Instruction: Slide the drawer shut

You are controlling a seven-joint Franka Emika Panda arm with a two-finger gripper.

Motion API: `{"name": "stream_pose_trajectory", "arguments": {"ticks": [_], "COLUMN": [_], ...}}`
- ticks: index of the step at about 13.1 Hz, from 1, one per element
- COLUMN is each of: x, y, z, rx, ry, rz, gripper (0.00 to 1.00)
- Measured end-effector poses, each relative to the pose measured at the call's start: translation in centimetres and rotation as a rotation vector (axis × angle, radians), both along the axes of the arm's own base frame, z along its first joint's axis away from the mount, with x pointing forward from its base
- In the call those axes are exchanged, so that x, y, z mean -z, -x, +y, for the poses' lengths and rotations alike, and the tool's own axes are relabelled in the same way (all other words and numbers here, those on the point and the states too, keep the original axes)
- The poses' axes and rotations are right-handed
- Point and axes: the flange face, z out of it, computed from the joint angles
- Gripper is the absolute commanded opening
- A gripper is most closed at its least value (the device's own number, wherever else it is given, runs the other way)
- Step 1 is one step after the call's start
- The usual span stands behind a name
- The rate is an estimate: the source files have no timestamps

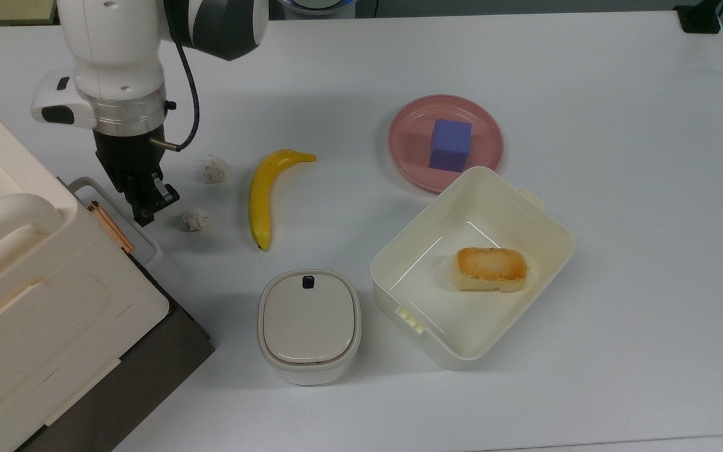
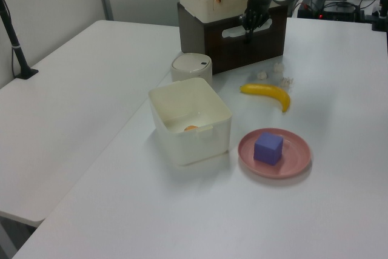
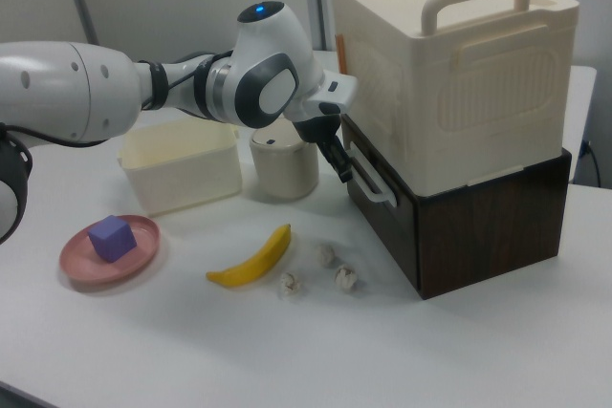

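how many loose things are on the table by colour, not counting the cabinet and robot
yellow: 1, banana
pink: 1, plate
purple: 1, block
cream: 2, tub, lidded container
white: 3, paper wads
golden: 1, bread
total: 9

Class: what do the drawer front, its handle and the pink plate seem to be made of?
Drawer front: dark wood or wood-look laminate, grain streaks, matte. Handle: probably white plastic, smooth and even. Pink plate: likely plastic, uniform colour, soft sheen.
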Motion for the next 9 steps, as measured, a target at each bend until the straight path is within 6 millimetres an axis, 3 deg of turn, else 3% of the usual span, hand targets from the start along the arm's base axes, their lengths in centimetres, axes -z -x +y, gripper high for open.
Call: {"name": "stream_pose_trajectory", "arguments": {"ticks": [8,9], "x": [-0.2,-0.1], "y": [0.2,0.4], "z": [0.6,1.0], "rx": [-0.093,-0.127], "ry": [0.022,0.021], "rz": [0.046,0.084], "gripper": [0.25,0.33]}}
